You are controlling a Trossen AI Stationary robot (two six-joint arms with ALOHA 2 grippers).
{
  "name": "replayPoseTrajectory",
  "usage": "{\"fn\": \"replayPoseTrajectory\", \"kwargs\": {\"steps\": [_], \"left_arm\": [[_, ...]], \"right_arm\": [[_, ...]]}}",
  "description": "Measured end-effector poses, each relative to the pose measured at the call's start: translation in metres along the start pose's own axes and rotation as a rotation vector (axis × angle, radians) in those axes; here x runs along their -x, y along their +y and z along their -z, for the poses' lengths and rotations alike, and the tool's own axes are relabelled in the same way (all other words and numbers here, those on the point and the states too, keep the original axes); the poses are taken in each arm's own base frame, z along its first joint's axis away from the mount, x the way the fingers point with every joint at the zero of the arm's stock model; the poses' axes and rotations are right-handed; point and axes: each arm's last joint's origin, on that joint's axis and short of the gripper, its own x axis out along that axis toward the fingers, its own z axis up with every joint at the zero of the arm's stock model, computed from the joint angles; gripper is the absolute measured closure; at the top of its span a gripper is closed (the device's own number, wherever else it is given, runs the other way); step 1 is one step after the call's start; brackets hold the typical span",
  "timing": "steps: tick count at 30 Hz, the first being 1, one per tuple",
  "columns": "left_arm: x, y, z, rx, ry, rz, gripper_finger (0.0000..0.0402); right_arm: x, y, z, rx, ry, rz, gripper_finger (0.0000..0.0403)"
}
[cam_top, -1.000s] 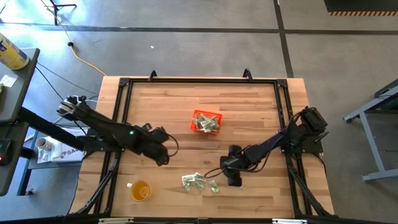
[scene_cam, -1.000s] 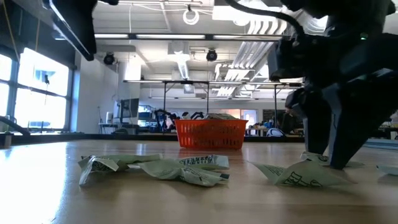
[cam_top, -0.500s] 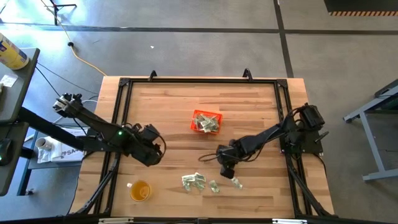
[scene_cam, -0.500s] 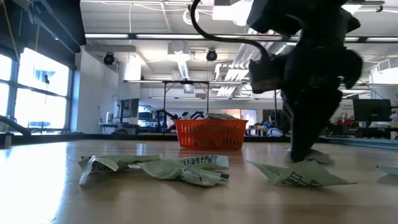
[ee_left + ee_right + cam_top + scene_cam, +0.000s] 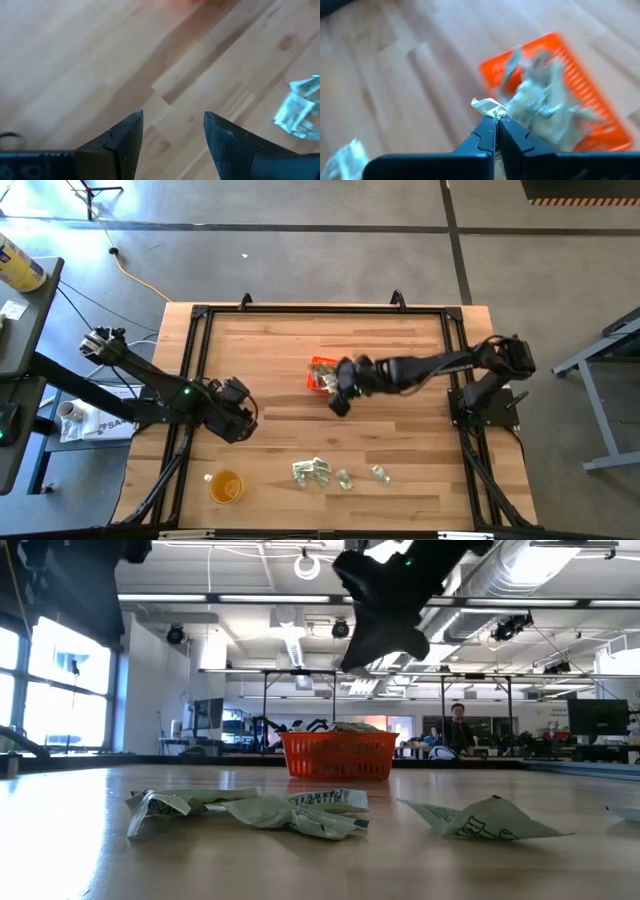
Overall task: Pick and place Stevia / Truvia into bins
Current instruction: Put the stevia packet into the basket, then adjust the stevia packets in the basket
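Observation:
Several pale green and white Stevia sachets (image 5: 312,471) lie flat on the wood near the table's front edge, and they also show in the low view (image 5: 250,810). The orange bin (image 5: 331,375) stands mid-table with a heap of sachets (image 5: 540,100) inside. My right gripper (image 5: 338,406) hangs in the air just near-side of the bin, shut on one sachet (image 5: 487,106). My left gripper (image 5: 172,130) stands open over bare wood at the table's left (image 5: 240,420), holding nothing. My right gripper pinches a crumpled sachet by one end (image 5: 491,113) between its two fingertips (image 5: 485,131). The rest of the sachet sticks out beyond the tips. The fingers slant downward from the table's right side. The sachet is lifted clear of the table, close to the bin's wall (image 5: 492,75).
A round translucent yellow cup (image 5: 225,486) stands near the front left corner. A black frame (image 5: 320,310) runs around the table's edges. Several loose sachets lie off to the right of my left gripper. Bare wood stretches between the bin and the near sachets.
My right gripper has shut on a sachet at the near pile, lifted it clear, and swung up and toward the far edge to the bin, leaving another sachet on the table. My left gripper has drawn back a little toward the table's left edge, staying open.

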Motion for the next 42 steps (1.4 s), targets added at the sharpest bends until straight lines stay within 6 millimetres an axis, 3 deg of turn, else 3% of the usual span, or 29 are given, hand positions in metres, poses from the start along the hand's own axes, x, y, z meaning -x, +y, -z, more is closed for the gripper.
{"fn": "replayPoseTrajectory", "kwargs": {"steps": [4,10,16,21,24,27,34,42], "left_arm": [[-0.019,0.000,0.012,0.062,0.026,0.103,0.0158],[-0.039,-0.011,0.023,0.079,0.071,0.322,0.0158],[-0.047,-0.012,0.028,0.022,0.053,0.372,0.0158],[-0.048,-0.011,0.028,0.020,0.056,0.365,0.0158],[-0.048,-0.011,0.028,0.021,0.050,0.362,0.0158],[-0.048,-0.011,0.028,0.024,0.036,0.355,0.0158],[-0.048,-0.011,0.028,0.024,0.032,0.353,0.0158],[-0.048,-0.011,0.028,0.026,0.023,0.349,0.0158]], "right_arm": [[-0.013,-0.024,-0.020,-0.048,0.006,0.025,0.0390],[-0.021,-0.045,-0.033,-0.096,-0.008,0.042,0.0304],[-0.022,-0.052,-0.035,-0.124,0.033,-0.009,0.0204],[-0.021,-0.045,-0.031,-0.089,0.037,-0.008,0.0176],[-0.020,-0.042,-0.029,-0.087,0.015,0.048,0.0189],[-0.020,-0.042,-0.030,-0.102,-0.002,0.071,0.0227],[-0.021,-0.041,-0.025,-0.096,0.067,0.023,0.0382],[-0.051,-0.042,-0.012,-0.146,0.165,0.025,0.0384]]}}
